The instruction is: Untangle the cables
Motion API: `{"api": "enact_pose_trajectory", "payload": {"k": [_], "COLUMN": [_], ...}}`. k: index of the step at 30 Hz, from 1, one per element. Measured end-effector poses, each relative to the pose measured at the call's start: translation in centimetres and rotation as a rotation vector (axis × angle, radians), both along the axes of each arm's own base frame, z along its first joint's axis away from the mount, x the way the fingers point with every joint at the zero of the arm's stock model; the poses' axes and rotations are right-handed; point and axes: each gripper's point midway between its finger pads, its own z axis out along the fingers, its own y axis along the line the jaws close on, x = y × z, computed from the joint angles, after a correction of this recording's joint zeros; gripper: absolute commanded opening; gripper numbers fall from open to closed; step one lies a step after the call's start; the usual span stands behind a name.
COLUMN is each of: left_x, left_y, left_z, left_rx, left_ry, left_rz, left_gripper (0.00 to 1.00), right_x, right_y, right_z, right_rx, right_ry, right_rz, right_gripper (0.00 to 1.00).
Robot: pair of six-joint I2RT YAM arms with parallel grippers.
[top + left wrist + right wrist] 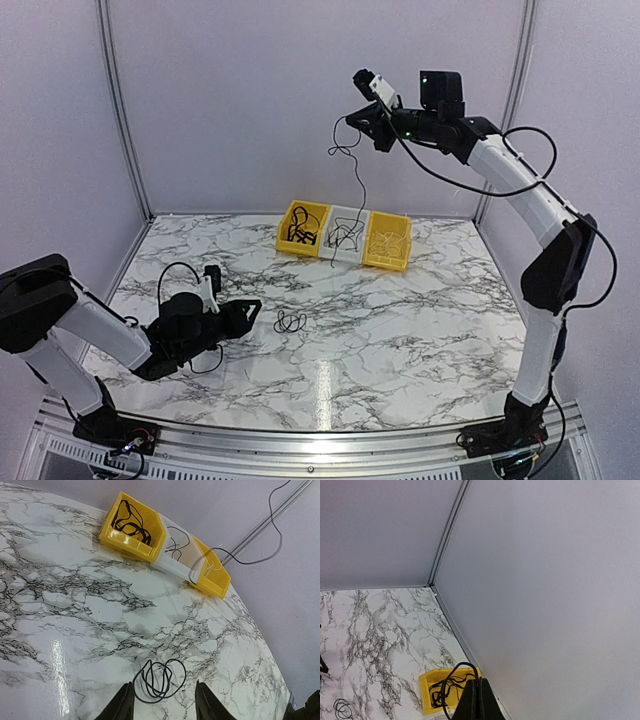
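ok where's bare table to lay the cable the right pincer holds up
Bare marble table from the coiled black cable rightward to the right arm. Crowded: three bins at the back, and around the left pincer.

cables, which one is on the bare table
The black coil by the left fingers; other cables sit in the bins or hang from the right fingers.
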Motion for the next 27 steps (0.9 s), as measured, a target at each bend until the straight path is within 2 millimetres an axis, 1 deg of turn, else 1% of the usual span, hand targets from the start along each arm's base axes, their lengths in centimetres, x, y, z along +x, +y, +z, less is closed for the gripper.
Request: {"api": "enact_pose_trajectory", "payload": {"k": [3, 9, 13, 17, 20, 24, 27], "left_x": [0.0, 0.1, 0.1, 0.1, 0.1, 0.1, 0.1], "left_y": [0.0, -0.1, -0.3, -0.4, -0.3, -0.3, -0.3], "left_z": [0.0, -0.3, -0.6, -0.9, -1.2, -1.3, -1.3], "left_rx": [0.004, 0.016, 0.023, 0.03, 0.037, 0.04, 0.04], "left_ry": [-0.002, -0.002, 0.004, 0.012, 0.018, 0.021, 0.021], "left_rz": [-0.002, -0.005, -0.009, -0.012, -0.013, -0.012, -0.012], "left_gripper": [0.43, 0.43, 0.43, 0.43, 0.43, 0.43, 0.43], "right_x": [1.1, 3.3, 5.0, 6.8, 8.3, 9.5, 10.0], "right_y": [0.2, 0.8, 1.3, 1.9, 2.6, 3.7, 4.3], "right_z": [0.5, 2.9, 3.8, 3.3, 1.9, -0.2, -0.9], "right_rx": [0.01, 0.061, 0.1, 0.124, 0.132, 0.132, 0.135], "right_ry": [-0.027, -0.132, -0.202, -0.242, -0.252, -0.25, -0.255], "right_rz": [-0.018, -0.052, -0.073, -0.094, -0.101, -0.103, -0.103], "right_gripper": [0.0, 0.0, 0.0, 0.0, 0.0, 0.0, 0.0]}}
